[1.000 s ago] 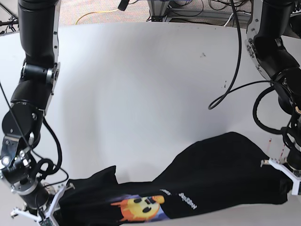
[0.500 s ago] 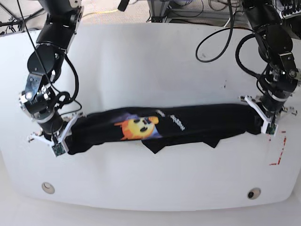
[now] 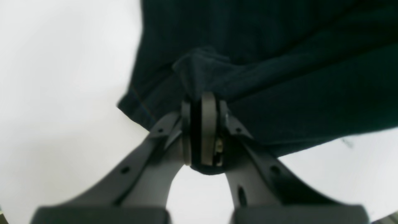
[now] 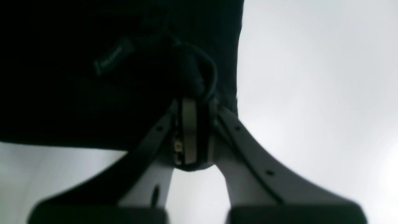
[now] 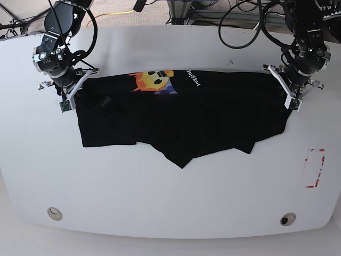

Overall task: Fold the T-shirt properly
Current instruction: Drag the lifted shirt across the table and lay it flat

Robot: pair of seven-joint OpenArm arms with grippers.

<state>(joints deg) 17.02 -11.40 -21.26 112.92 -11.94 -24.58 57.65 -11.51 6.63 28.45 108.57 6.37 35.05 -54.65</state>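
The black T-shirt [image 5: 186, 117] lies spread across the white table [image 5: 170, 186], its top edge stretched between both grippers. The yellow-orange emoji print [image 5: 154, 80] and white text [image 5: 192, 77] sit on that top edge. Its lower edge is uneven, with a point hanging toward the front. My left gripper [image 5: 289, 90] is shut on the shirt's right end; the left wrist view shows it [image 3: 200, 99] pinching a fold of black cloth [image 3: 279, 62]. My right gripper [image 5: 72, 92] is shut on the left end; the right wrist view shows it [image 4: 194, 102] clamped on dark cloth [image 4: 93, 93].
A red-outlined mark [image 5: 314, 168] is on the table at the right front. Two round fittings [image 5: 54, 213] [image 5: 287, 219] sit near the front edge. Cables [image 5: 245, 13] hang at the back, behind the table.
Both grippers have carried the shirt from the table's front toward the far side. The shirt went from a bunched band to a wide spread sheet trailing toward the front.
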